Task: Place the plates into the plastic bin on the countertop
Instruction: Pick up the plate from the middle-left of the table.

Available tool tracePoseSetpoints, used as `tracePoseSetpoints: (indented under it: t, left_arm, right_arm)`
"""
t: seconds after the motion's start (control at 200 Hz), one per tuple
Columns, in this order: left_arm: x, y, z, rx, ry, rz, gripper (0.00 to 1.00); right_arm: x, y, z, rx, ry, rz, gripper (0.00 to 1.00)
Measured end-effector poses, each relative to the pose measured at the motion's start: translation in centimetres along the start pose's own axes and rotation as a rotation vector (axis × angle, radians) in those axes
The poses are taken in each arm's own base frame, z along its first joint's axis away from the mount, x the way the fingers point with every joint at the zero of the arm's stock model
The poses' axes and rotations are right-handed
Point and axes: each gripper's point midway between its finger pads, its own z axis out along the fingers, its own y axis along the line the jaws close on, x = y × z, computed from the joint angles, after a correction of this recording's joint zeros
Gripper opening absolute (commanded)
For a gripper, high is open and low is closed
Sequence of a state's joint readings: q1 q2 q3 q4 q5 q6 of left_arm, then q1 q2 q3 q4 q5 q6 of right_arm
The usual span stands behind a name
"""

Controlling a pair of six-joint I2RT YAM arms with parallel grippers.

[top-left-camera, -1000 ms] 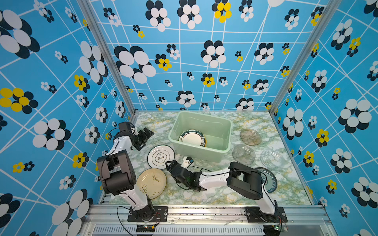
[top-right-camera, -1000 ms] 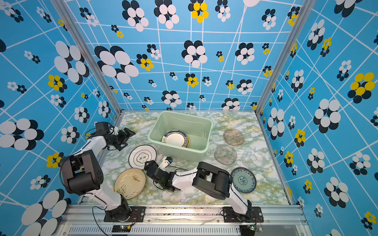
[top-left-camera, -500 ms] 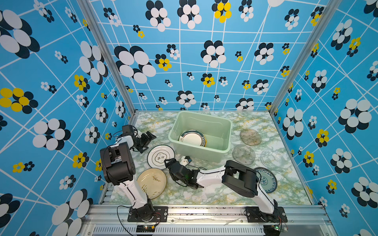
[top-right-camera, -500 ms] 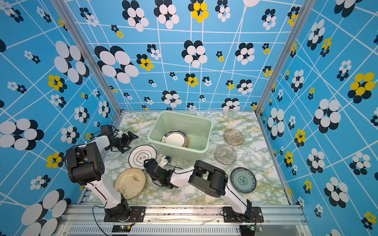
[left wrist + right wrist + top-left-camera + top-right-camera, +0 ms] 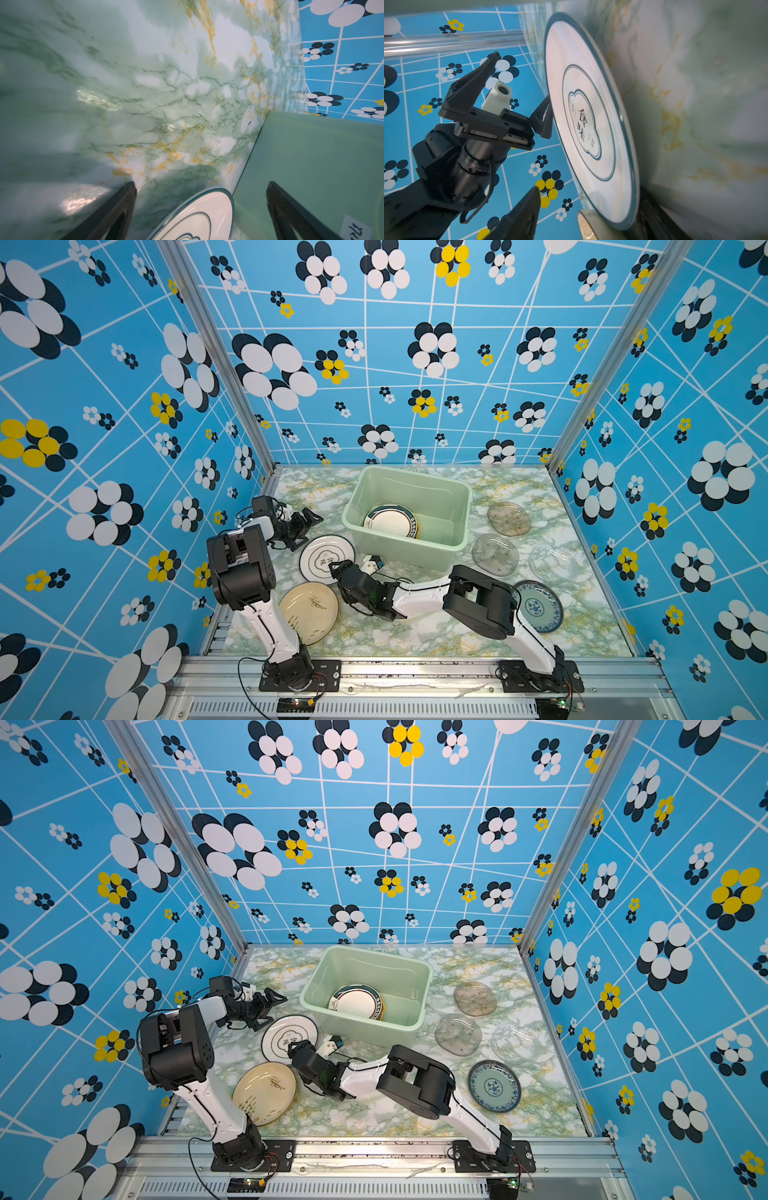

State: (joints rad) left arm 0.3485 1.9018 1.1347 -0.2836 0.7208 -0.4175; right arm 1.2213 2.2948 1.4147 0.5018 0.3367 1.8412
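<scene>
White plate [image 5: 591,116] centre: black characters 食味; sticker [image 5: 355,230] on plastic bin [image 5: 311,162]: scrawl unreadable

Glossy marble-look countertop [image 5: 415,630], smooth plastic bin [image 5: 407,556]

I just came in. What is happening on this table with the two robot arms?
Both arms work on one round white plate with a dark rim, which lies on the marble-patterned countertop beside the pale green plastic bin. The right gripper straddles its near rim, jaws open. The open left gripper is at the opposite edge. The bin already holds a white dark-rimmed plate. A cream plate, a blue-patterned plate and clear glass plates lie outside it.
</scene>
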Motion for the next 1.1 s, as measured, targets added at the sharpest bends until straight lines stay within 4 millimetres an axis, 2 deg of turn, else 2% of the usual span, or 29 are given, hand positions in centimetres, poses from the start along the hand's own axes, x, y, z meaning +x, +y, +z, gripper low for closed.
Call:
tracePoseSetpoints:
  t: [0.56,0.77,0.96,1.099]
  left_arm:
    - [0.7,-0.2,0.0,0.019,0.03,0.071,0.99]
    - [0.8,-0.2,0.0,0.019,0.033,0.082,0.99]
    - [1.0,-0.2,0.0,0.017,0.042,0.094,0.99]
    - [1.1,-0.1,-0.1,0.013,0.05,0.096,0.99]
  right_arm:
    - [-0.7,0.4,1.6,0.007,-0.022,0.008,0.65]
    - [-0.9,0.3,2.1,0.015,-0.024,-0.005,0.53]
    - [-1.2,0.1,2.6,0.023,-0.028,-0.011,0.5]
    - [-1.1,0.1,3.0,0.023,-0.029,-0.012,0.42]
